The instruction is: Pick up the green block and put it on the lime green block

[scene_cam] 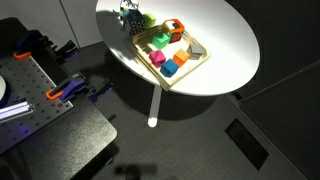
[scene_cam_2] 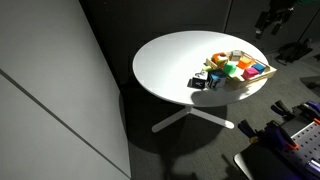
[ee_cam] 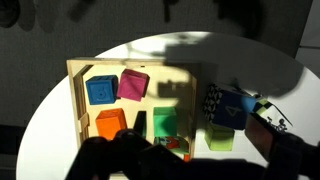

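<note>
In the wrist view the green block [ee_cam: 165,122] sits in the wooden tray [ee_cam: 75,80], in its lower right compartment. The lime green block [ee_cam: 220,138] stands on the white table just outside the tray's right edge, touching a blue cube marked "4" [ee_cam: 230,108]. My gripper [ee_cam: 198,165] is a dark silhouette along the bottom edge, above the blocks, with its fingers apart and nothing between them. The two green blocks can be told apart in the first exterior view, and the arm does not show there.
The tray also holds a blue block [ee_cam: 101,91], a pink block [ee_cam: 132,85] and an orange block [ee_cam: 110,122]. A dark object [ee_cam: 275,135] lies right of the lime block. The tray shows in both exterior views [scene_cam: 200,52] [scene_cam_2: 240,82] on a round white table [scene_cam: 225,30].
</note>
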